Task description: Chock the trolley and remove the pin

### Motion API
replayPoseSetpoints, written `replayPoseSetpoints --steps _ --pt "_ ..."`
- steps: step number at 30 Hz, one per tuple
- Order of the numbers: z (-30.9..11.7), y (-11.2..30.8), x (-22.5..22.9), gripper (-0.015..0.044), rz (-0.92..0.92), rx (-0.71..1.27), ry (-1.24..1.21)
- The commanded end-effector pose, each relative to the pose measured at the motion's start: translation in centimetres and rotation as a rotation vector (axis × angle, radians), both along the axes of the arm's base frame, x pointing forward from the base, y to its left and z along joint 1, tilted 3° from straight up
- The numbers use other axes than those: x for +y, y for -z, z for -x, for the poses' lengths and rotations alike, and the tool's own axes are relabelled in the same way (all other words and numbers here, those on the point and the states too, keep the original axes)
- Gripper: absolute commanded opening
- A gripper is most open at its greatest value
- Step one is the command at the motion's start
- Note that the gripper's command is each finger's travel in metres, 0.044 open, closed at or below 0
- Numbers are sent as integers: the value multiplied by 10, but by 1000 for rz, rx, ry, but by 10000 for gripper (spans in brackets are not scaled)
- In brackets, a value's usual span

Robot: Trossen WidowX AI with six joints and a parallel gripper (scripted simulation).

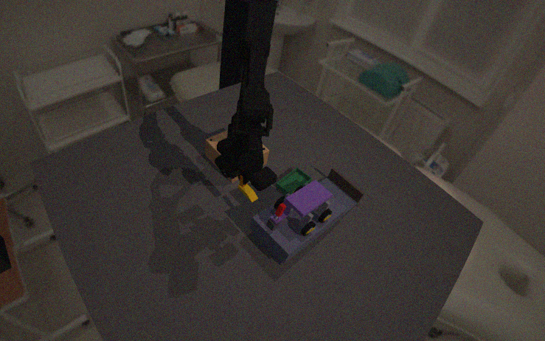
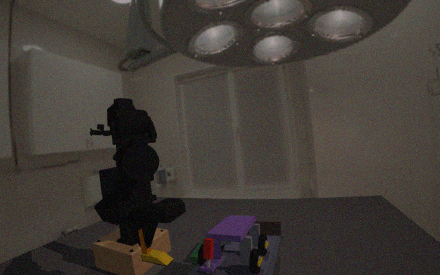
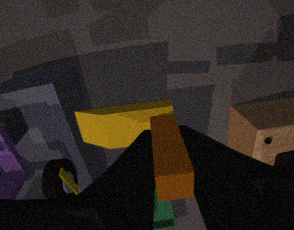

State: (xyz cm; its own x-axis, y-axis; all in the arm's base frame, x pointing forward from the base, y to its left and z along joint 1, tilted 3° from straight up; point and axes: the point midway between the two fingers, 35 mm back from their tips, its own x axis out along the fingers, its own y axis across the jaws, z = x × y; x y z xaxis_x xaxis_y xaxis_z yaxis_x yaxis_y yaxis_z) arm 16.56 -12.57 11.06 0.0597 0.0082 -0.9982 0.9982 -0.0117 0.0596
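Observation:
My gripper (image 1: pixel 241 179) (image 2: pixel 144 241) (image 3: pixel 164 135) is shut on the orange handle of the yellow chock (image 1: pixel 248 193) (image 2: pixel 158 257) (image 3: pixel 119 127). The chock hangs above the table, left of the ramp in the top and exterior views; its black rubber base cannot be made out. The purple trolley (image 1: pixel 309 197) (image 2: pixel 231 227) (image 3: pixel 13 177) stands on the grey ramp (image 1: pixel 289 245) (image 2: pixel 274 254) (image 3: pixel 41 97). The red-headed stop pin (image 1: pixel 280 209) (image 2: pixel 208 248) stands upright at the trolley's near end. The green tray (image 1: pixel 293 181) (image 2: pixel 196 254) (image 3: pixel 164 216) lies beside the ramp, partly hidden in the exterior view.
A pale wooden block (image 1: pixel 212 149) (image 2: pixel 112 255) (image 3: pixel 280 142) with dark holes stands behind and beside the gripper, on the side away from the ramp. A dark brown board (image 1: pixel 345 185) (image 2: pixel 270 228) stands across the ramp's far end.

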Motion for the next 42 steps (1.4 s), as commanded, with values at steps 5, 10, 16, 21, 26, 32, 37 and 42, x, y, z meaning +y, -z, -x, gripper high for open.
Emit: replayPoseSetpoints --steps 5,10,16,21,26,32,37,42 --pt "0 -27 -4 0 8 -3 -2" --pt "1 -34 -5 0 8 -3 -2" --pt "1 -34 -5 0 11 -3 -47" --pt "1 -34 -5 0 21 -4 -214" --pt "1 -34 -5 0 31 -4 -382" --pt "1 -34 -5 0 43 -5 -589" --pt "1 -34 -5 0 54 -6 -761" --pt "1 -34 -5 0 64 -7 -933"
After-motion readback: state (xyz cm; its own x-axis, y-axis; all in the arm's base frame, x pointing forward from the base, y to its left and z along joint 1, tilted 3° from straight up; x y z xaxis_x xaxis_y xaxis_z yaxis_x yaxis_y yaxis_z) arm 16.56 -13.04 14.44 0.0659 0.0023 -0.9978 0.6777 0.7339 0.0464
